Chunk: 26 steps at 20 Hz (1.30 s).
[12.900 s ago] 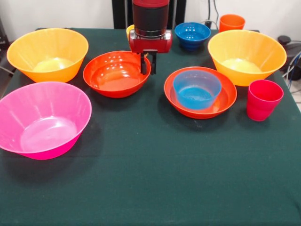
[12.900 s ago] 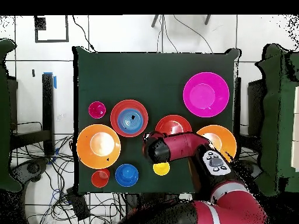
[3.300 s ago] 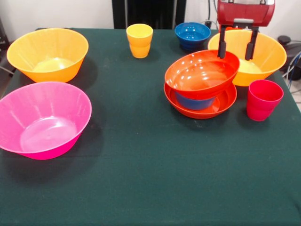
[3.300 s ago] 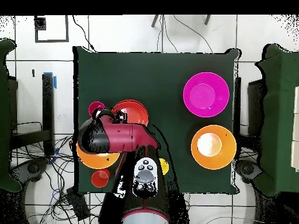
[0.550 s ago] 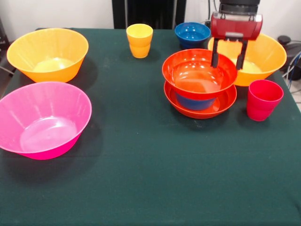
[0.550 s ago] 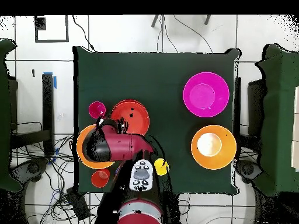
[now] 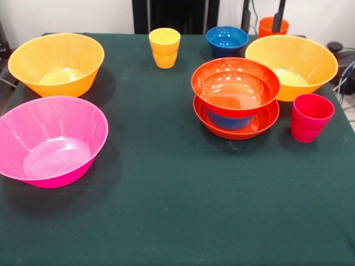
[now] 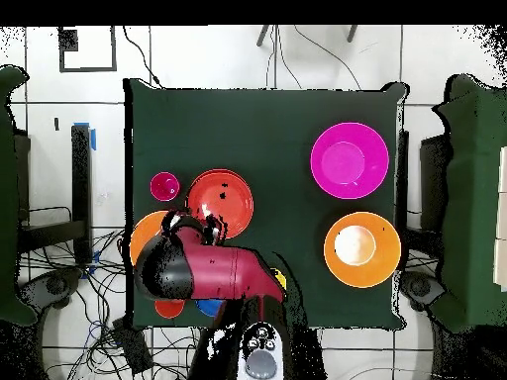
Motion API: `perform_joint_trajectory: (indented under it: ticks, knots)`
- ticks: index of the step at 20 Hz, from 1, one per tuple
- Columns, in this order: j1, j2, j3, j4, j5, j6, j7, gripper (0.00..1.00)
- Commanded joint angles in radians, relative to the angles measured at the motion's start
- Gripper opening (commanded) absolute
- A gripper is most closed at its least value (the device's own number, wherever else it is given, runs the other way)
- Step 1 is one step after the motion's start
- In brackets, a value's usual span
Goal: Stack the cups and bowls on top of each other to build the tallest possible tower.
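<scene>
Green table [image 7: 177, 210] | red-orange bowl [image 7: 235, 86] atop blue bowl [image 7: 230, 120] | no legible writing | hand [image 8: 210, 230] open, empty

The red and black arm [image 8: 203, 272] reaches up from the bottom edge of the overhead view, its bulky end toward the left of the table. The gripper [image 8: 210, 234] points down; it gapes open and holds nothing.

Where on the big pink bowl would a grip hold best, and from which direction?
The pink bowl sits upright and empty, apart from the other bowls. Its thin flared rim is probably the best hold: come straight down and pinch the rim wall, one finger inside, one outside.
</scene>
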Motion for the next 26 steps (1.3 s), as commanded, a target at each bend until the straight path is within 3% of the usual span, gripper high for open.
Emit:
perform_joint_trajectory:
  ticks: [1,17,20,26]
  knots:
    - [-0.043,-0.053,0.106,0.109,0.011,0.093,0.087,1.00]
    - [-0.177,0.015,0.155,0.094,-0.080,0.019,0.008,1.00]
    - [-0.182,0.008,0.154,0.098,-0.090,0.024,0.005,1.00]
    - [-0.252,-0.030,0.193,0.106,-0.113,0.079,-0.053,1.00]
